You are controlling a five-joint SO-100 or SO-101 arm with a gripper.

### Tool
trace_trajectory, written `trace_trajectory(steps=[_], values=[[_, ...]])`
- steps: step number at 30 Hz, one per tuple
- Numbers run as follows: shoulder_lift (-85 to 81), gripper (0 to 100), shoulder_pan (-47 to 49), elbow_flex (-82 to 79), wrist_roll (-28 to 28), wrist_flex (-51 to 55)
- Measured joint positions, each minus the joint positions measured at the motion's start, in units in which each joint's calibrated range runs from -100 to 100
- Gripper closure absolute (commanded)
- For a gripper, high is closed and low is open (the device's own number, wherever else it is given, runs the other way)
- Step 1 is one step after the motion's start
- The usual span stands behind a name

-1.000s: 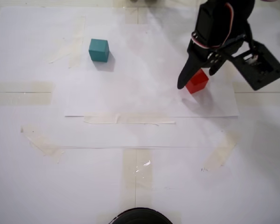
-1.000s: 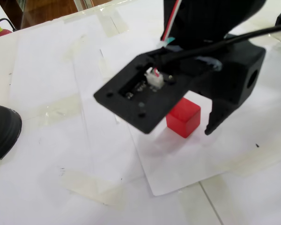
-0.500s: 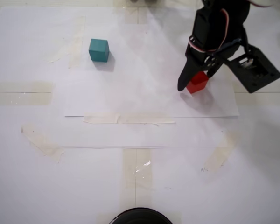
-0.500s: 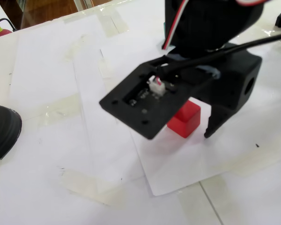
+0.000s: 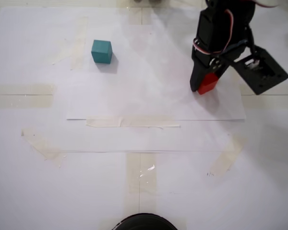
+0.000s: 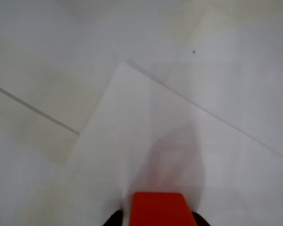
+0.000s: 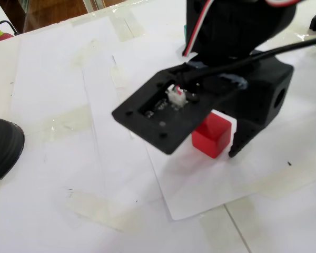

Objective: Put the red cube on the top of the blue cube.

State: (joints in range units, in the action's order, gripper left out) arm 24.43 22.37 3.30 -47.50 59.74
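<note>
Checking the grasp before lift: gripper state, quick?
Gripper: closed around the red cube, fingers on both sides; cube still on the paper.

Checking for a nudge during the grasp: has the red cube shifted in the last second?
Yes, slightly. In a fixed view the red cube now sits a bit further right and up, away from the blue cube, with the jaws closed in around it.

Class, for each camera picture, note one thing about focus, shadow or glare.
Wrist view: soft focus, red cube casts a pinkish tint on the paper. A fixed view: blue cube sharp with a short shadow. Another fixed view: glare on tape.
</note>
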Motion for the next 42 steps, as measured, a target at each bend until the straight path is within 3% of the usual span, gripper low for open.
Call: trace_trajectory(steps=[15, 18, 24, 42], values=[[-0.8, 86, -1.2, -0.5, 1.8, 1.1], [-1.0, 90, -1.2, -0.5, 2.1, 1.7], [-2.9, 89, -2.8, -0.6, 2.5, 6.8], [-15.4, 89, -18.3, -0.6, 5.1, 19.0]])
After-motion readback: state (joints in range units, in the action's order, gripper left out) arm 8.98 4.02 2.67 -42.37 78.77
